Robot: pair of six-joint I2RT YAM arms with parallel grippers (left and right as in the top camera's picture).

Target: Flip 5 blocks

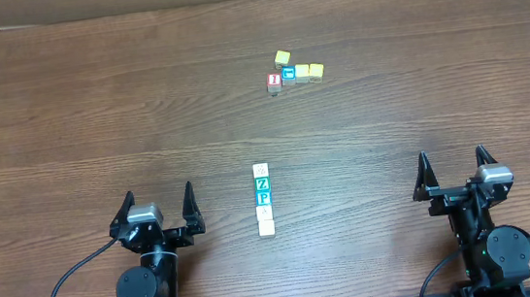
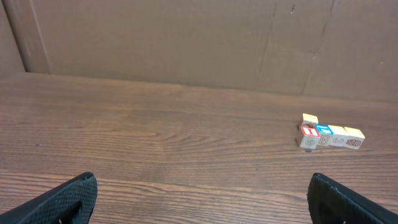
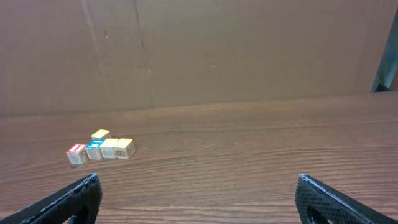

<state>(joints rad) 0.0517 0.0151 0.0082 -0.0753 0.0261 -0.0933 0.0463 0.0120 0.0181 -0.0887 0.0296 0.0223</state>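
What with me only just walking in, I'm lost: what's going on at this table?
Nothing is being handled right now. Two robot arms sit at the near edge of the table. The left gripper and the right gripper are both open and empty. Between them lies a row of five blocks, including a green Z and a teal P, which neither gripper touches. A separate cluster of cubes sits farther back.

Soft, even, fairly bright light falls from above. The wooden table [image 1: 95,106] carries a faint pale sheen in the left wrist view, with no hard glare. The blocks [image 1: 264,199] cast only short, weak shadows. The overhead view is sharp; both wrist views are softer, and the cardboard wall [image 2: 186,43] looks slightly hazy.
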